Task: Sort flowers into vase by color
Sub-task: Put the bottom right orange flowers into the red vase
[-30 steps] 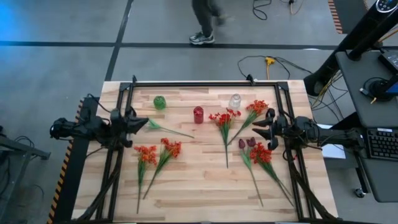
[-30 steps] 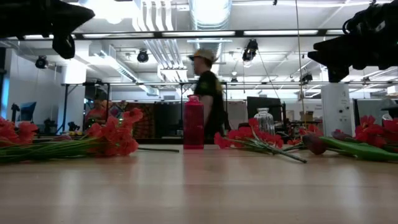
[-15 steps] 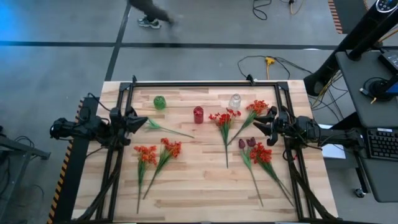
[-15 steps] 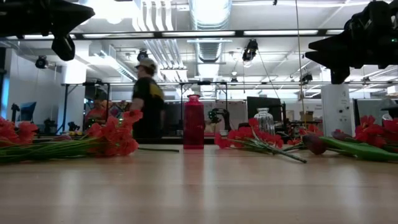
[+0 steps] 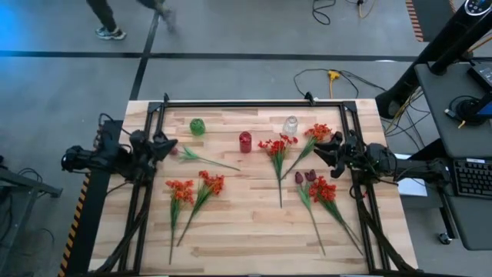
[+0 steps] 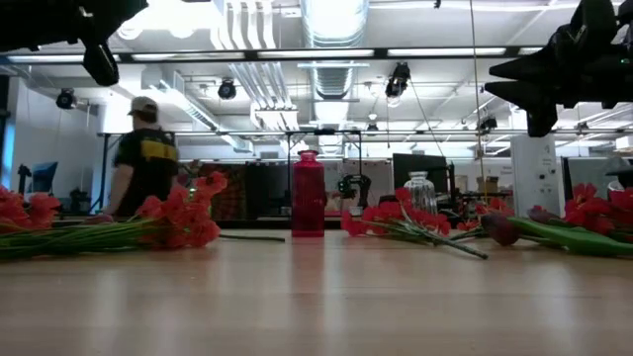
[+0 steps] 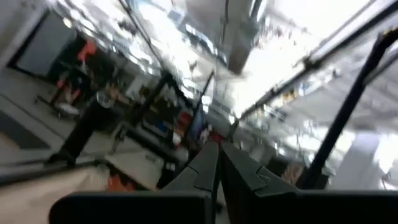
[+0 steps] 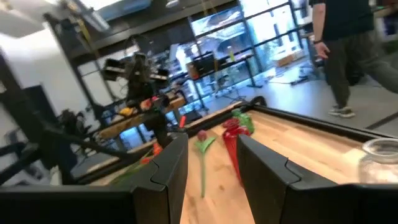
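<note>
Flowers lie flat on the table. A lone stem (image 5: pixel 206 160) with a dark bloom lies by my left gripper (image 5: pixel 164 144), which hovers shut over the table's left side. Two orange-red bunches (image 5: pixel 194 189) lie toward the near left. Red blooms (image 5: pixel 277 145), orange blooms (image 5: pixel 317 132), maroon buds (image 5: pixel 305 177) and a red bunch (image 5: pixel 324 189) lie on the right. Green vase (image 5: pixel 197 127), red vase (image 5: pixel 245 141) and clear vase (image 5: pixel 290 125) stand along the far side. My right gripper (image 5: pixel 317 151) hovers open above the right-hand flowers, fingers (image 8: pixel 168 163) apart.
A black frame (image 5: pixel 254 102) runs round the table's far edge and sides. Bare wood (image 5: pixel 246 223) shows across the near middle. A person (image 6: pixel 146 148) walks on the floor beyond the far edge. A desk with a keyboard (image 5: pixel 470 177) stands off the right side.
My left gripper has turned and risen slightly, uncovering the dark bloom end of the lone stem. My right gripper has edged slightly toward the table's middle. The person behind the table has walked from right to left.
</note>
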Motion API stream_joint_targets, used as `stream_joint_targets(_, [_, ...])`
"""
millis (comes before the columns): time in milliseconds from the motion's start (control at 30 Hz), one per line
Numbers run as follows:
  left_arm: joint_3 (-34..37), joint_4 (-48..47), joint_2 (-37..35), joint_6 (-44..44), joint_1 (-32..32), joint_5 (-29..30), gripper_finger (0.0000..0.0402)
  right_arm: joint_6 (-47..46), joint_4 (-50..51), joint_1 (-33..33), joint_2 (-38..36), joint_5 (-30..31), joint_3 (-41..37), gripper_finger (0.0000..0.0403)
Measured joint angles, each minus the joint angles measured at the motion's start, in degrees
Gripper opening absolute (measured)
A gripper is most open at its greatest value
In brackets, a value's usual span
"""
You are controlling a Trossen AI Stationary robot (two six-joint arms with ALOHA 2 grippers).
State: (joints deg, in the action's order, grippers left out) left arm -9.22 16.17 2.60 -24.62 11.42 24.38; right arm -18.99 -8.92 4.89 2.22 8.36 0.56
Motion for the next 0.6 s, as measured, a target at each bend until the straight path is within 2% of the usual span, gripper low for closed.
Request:
stream_joint_targets(100, [0.1,-0.1,2.4,-3.0,0.0,-2.2,0.0000,-3.5,-4.5,0.0,0.0,-1.9,0.3,0.0128])
stream_joint_targets(200, [0.1,5.1,6.0,-6.5,0.2,-7.2,0.0000,-6.8,-4.3,0.0,0.1,-6.5,4.0,0.0128])
stream_joint_targets(333, [-0.6,11.1,13.1,-8.0,1.7,-9.9,0.0000,-7.6,2.7,0.0,0.6,-10.8,10.5,0.0128])
stream_joint_targets(500, [-5.7,10.9,23.5,-11.2,4.2,-8.8,0.0000,-7.6,16.4,0.0,3.3,-8.2,17.4,0.0128])
stream_joint_targets(600, [-11.7,3.5,28.5,-11.6,4.9,-8.4,0.0000,-7.6,22.5,0.0,5.9,-4.6,21.1,0.0127])
